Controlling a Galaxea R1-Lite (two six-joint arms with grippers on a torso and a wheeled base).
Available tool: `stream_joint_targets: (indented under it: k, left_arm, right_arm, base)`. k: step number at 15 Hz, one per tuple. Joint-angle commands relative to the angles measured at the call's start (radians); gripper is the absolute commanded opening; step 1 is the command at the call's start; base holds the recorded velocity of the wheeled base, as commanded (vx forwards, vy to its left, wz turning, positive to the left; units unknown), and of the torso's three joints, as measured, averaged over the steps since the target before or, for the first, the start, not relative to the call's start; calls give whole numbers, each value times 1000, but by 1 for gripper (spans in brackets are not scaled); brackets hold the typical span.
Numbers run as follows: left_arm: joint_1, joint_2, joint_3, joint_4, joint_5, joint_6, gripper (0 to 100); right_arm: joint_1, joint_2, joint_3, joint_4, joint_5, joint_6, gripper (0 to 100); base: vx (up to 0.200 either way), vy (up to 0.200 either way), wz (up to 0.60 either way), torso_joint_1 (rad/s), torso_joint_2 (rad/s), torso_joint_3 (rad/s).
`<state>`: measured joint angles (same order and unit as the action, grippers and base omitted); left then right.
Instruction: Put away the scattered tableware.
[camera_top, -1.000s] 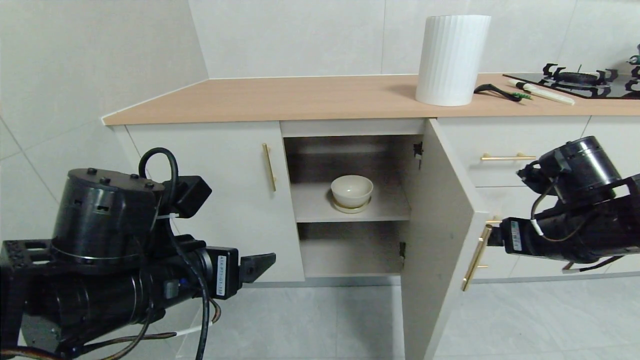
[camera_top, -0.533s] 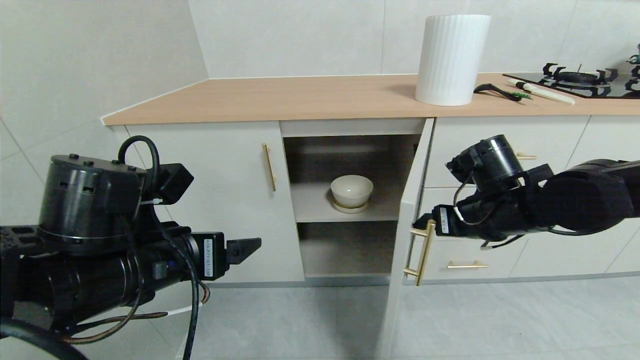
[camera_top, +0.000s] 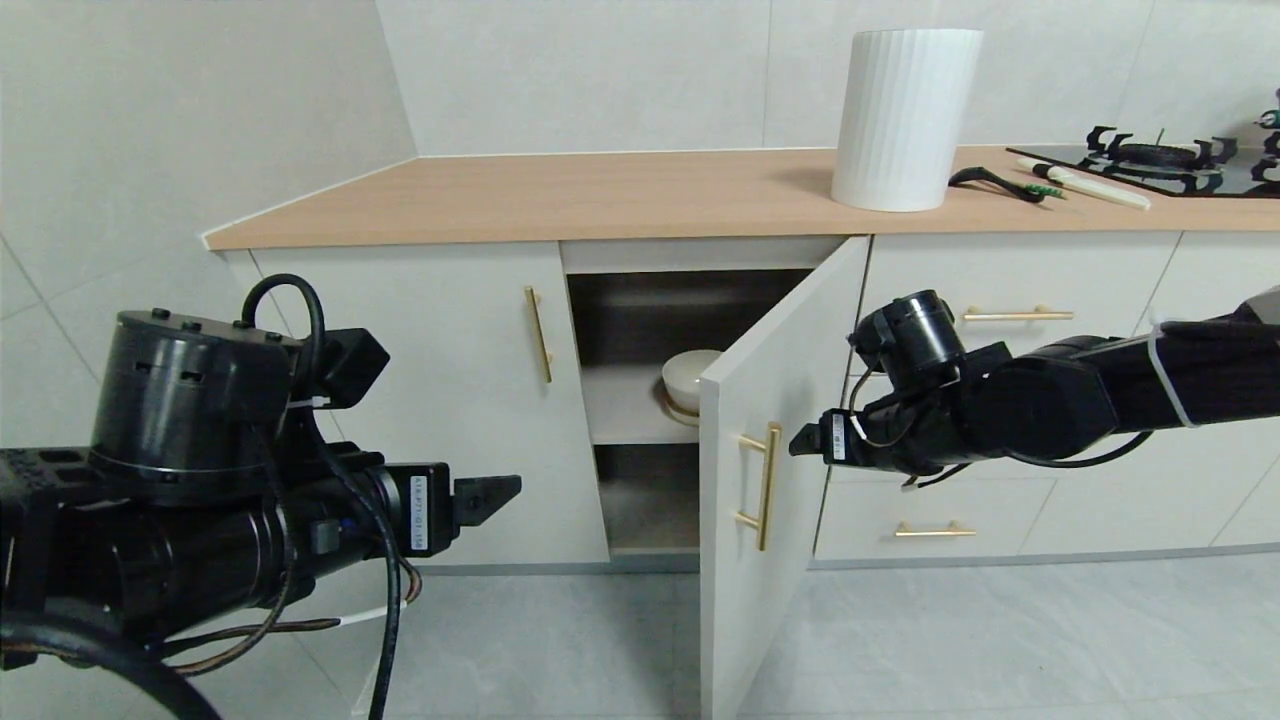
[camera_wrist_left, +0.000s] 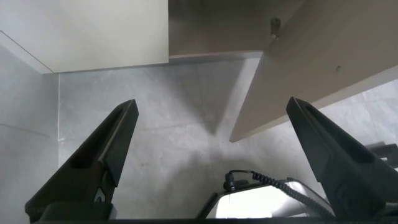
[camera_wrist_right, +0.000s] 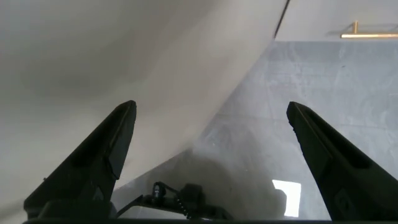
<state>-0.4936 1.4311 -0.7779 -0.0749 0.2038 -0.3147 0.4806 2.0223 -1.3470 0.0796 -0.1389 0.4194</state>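
Bowl (camera_top: 685, 372) on shelf (camera_top: 625, 410) behind half-open cabinet door (camera_top: 745, 380). Right gripper (camera_top: 800, 441) at 3 o'clock of door handle (camera_top: 765, 485), fingers apart. Left gripper (camera_top: 495, 497) fingers likewise apart.

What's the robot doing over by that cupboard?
The robot is shutting the cupboard door. Its right gripper is open and up by the door's front, next to the gold handle. The door has swung from wide open to about half shut in the last second. A pale bowl already sits on the shelf inside, partly hidden by the door. The left gripper hangs open and empty off to the left.
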Motion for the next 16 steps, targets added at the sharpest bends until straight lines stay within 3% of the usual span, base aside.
stream_joint_targets:
  k: [1, 9, 11, 16]
  left_arm:
    - [0, -1, 0, 1, 2, 0, 100]
    - [9, -1, -9, 4, 2, 2, 100]
    - [9, -9, -9, 0, 2, 0, 100]
    - [9, -14, -11, 0, 2, 0, 100]
  right_arm:
    - [1, 16, -1, -1, -1, 1, 100]
    - [6, 62, -4, -129, -4, 90, 100]
    - [7, 96, -23, -198, -18, 137, 100]
    - [9, 236, -190, -291, -195, 317, 100]
  base:
    - [0, 0, 0, 0, 0, 0]
    - [175, 0, 0, 2, 1, 2]
    - [0, 0, 0, 0, 0, 0]
    - [0, 0, 0, 0, 0, 0]
